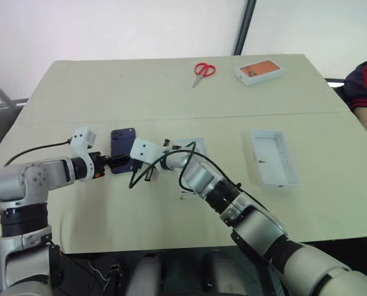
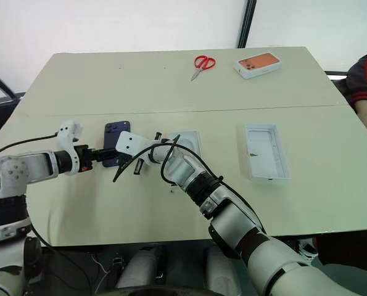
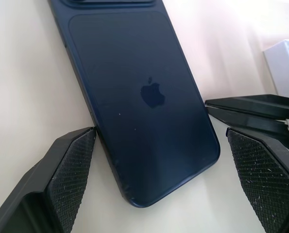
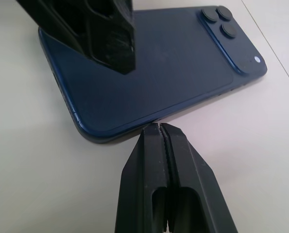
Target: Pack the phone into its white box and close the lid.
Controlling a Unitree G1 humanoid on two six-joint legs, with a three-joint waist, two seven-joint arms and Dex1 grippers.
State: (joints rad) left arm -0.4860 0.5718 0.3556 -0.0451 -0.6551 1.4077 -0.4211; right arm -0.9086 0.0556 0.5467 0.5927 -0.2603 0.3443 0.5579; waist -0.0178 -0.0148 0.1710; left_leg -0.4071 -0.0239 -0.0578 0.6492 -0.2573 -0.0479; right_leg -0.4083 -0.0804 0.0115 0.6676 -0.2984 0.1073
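Fingers (image 3: 69,165) of the left hand (image 3: 159,179) stand spread wide, straddling the near end of the phone (image 3: 144,97), which lies back-up and flat on the worktop (image 1: 171,86), apparently ready to pinch its long edges. Right hand (image 4: 160,133), pressed shut, touches the phone's side edge, probably to brace or pry it. Beyond the right hand sits the white box (image 1: 192,147); further off, the lid (image 1: 274,157).

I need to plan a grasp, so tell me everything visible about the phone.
The slim dark navy-blue phone lies flat, back up, on the beige table: matte back, logo at centre, rounded corners, three lenses at one corner. The open left claw straddles its lower end; the shut right claw's tips meet one long edge.
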